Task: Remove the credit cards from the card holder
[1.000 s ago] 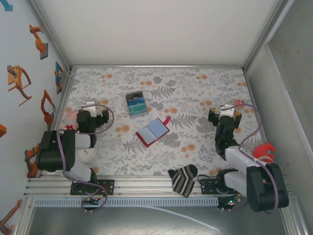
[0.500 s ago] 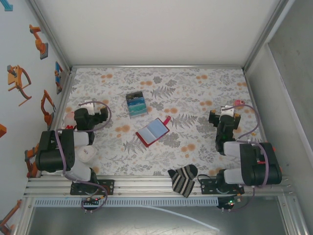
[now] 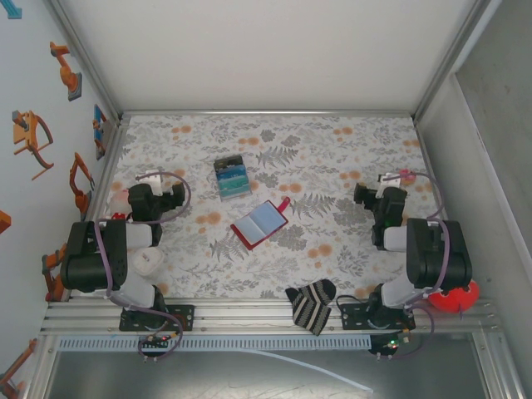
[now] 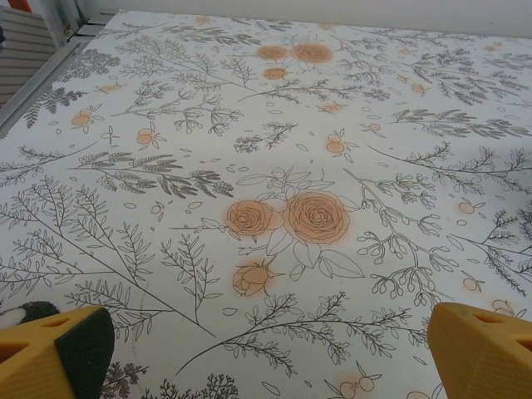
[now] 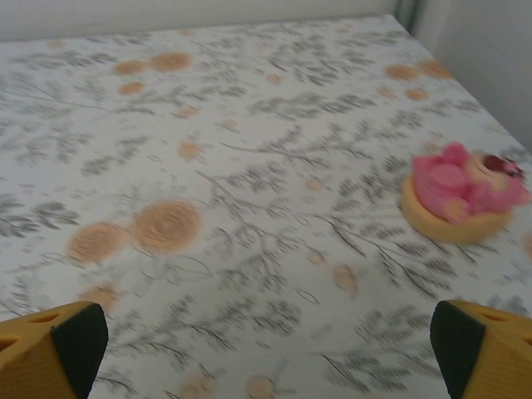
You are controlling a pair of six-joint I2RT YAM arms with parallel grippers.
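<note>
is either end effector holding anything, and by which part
Nothing is held. The left end effector and right end effector both stand open over floral cloth; the small red folding card holder lies untouched mid-table.

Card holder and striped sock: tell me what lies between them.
Nothing: in the top view, the stretch between the red card holder and the striped sock is bare flowered tablecloth.

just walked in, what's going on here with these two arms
Nothing is being handled right now. The left gripper and right gripper are both open and empty, each over the flowered tablecloth at its own side. The red card holder lies open in the middle, and the credit cards sit in a fanned pile just beyond it, not touching it.
</note>
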